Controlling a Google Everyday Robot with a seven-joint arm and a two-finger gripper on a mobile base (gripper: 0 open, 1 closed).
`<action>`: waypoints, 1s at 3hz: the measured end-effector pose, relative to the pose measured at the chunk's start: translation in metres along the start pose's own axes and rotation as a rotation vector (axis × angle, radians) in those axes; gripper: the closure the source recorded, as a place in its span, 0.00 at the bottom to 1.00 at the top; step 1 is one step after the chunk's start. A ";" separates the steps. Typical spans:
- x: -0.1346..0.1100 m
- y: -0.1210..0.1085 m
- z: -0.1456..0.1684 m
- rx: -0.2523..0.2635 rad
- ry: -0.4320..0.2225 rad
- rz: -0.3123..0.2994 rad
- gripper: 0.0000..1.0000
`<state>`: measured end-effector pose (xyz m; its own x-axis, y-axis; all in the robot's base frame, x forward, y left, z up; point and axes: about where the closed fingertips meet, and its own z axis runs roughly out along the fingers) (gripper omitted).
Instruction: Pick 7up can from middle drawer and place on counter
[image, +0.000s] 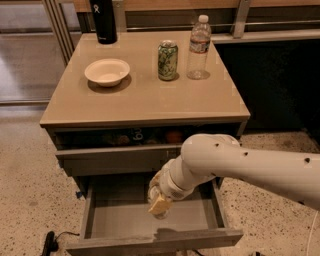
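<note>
7up can (154, 194) is pinched in the end effector (160, 205), low inside the open middle drawer (202, 220), just above its bare grey floor, below the worktop (145, 102).

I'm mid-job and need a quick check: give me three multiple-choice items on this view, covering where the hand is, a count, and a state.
1. Where is the hand?
A. on the room's floor
B. down in the middle drawer
C. behind the cabinet

2. How many things stand on the counter?
A. two
B. four
C. six

3. The middle drawer is
A. pulled open
B. shut
C. taken out

Answers:
1. B, the hand sits between the drawer's walls.
2. B, there are a black bottle, a bowl, a green can and a water bottle.
3. A, its grey bottom shows.
</note>
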<state>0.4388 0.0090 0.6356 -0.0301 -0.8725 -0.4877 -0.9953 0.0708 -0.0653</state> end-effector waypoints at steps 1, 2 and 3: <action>-0.018 -0.001 -0.028 0.007 0.004 -0.002 1.00; -0.036 -0.005 -0.066 0.031 -0.005 0.000 1.00; -0.057 -0.015 -0.133 0.093 -0.016 0.001 1.00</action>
<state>0.4428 -0.0069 0.7796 -0.0289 -0.8648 -0.5014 -0.9825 0.1171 -0.1452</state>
